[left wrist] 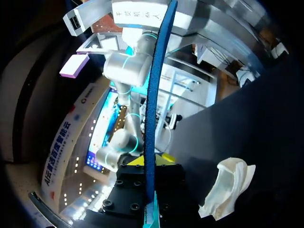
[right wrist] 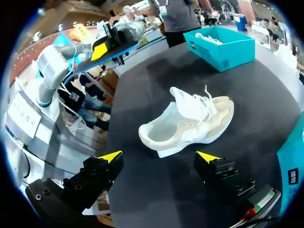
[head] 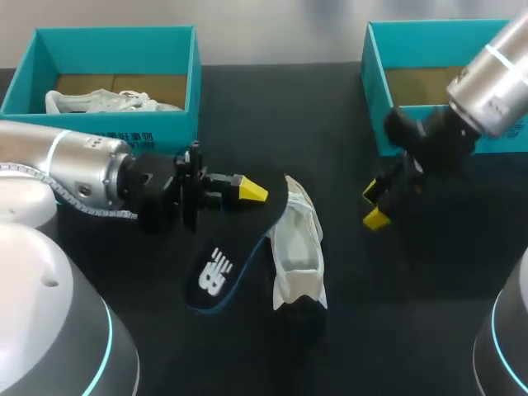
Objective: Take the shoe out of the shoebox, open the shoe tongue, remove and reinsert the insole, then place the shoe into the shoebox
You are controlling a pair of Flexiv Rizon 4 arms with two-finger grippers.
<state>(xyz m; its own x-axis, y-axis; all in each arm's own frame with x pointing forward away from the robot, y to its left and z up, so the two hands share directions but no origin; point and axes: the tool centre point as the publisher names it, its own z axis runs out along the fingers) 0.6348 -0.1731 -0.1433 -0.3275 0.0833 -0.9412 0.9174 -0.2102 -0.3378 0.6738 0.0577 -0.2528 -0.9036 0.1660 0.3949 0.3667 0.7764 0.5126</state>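
A white shoe (head: 299, 247) stands upright in the middle of the black table (head: 396, 313), its tongue pulled open. My left gripper (head: 252, 191) is shut on the dark, blue-edged insole (head: 221, 268), which is held out flat high above the table just left of the shoe. In the left wrist view the insole (left wrist: 153, 95) stands edge-on between the yellow tips of that gripper (left wrist: 151, 160), with the shoe (left wrist: 228, 187) off to one side. My right gripper (head: 374, 204) hovers open to the right of the shoe. Its wrist view shows the gripper (right wrist: 159, 156) empty, the shoe (right wrist: 185, 121) ahead of it.
A teal shoebox (head: 194, 74) at the back left holds another white shoe (head: 107, 101). A second teal shoebox (head: 375, 91) stands at the back right behind my right arm, with only brown lining showing in its visible part.
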